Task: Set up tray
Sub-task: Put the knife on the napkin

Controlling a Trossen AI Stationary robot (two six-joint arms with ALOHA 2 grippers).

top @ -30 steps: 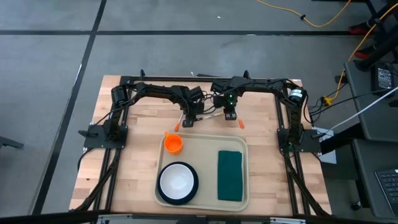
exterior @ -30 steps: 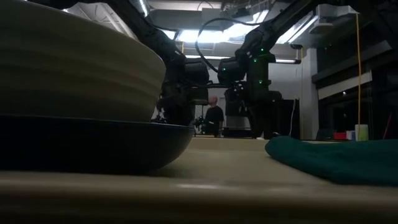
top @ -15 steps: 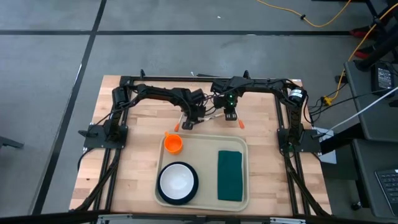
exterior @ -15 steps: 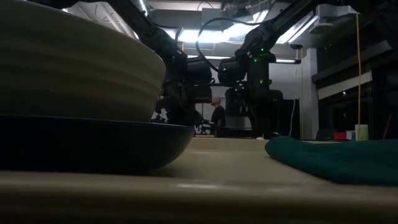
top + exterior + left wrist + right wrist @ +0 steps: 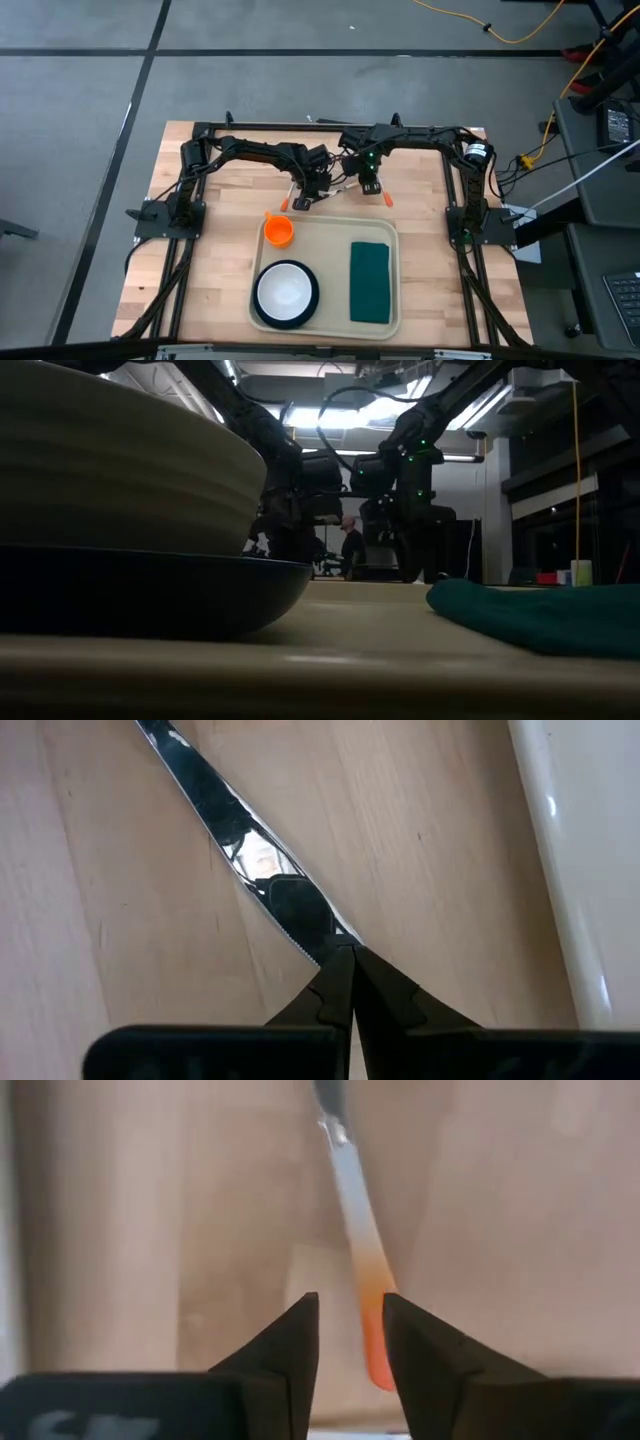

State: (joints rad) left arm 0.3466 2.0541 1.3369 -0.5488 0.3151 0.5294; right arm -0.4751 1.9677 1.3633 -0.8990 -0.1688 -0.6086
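Observation:
The cream tray (image 5: 325, 232) lies at the table's near middle. It holds an orange cup (image 5: 278, 231), a white bowl on a dark plate (image 5: 286, 292) and a green napkin (image 5: 369, 282). My left gripper (image 5: 340, 952) stands just beyond the tray's far rim and is shut on a knife (image 5: 225, 815), whose orange handle (image 5: 285, 203) end is hidden under my right gripper in the high view. My right gripper (image 5: 350, 1335) is open. Its fingers stand on either side of the orange handle (image 5: 373, 1335) of that same knife. My left gripper pinches the knife's blade (image 5: 300, 905) between its two fingertips, near the blade's tip. The fingers come from above and lie across the knife. The handle is out of the left wrist view, beyond its top left edge. Whether the knife is clear of the wood, I cannot tell.
The tray's far rim (image 5: 560, 870) runs close beside my left gripper. Bare wood lies left and right of the tray. The black arm frame (image 5: 300, 128) runs along the table's far edge and sides. A person (image 5: 351, 545) stands far back in the room.
My left gripper has shifted a little toward the table's near edge and stays shut. The knife's orange handle end stays hidden under my right gripper in the high view.

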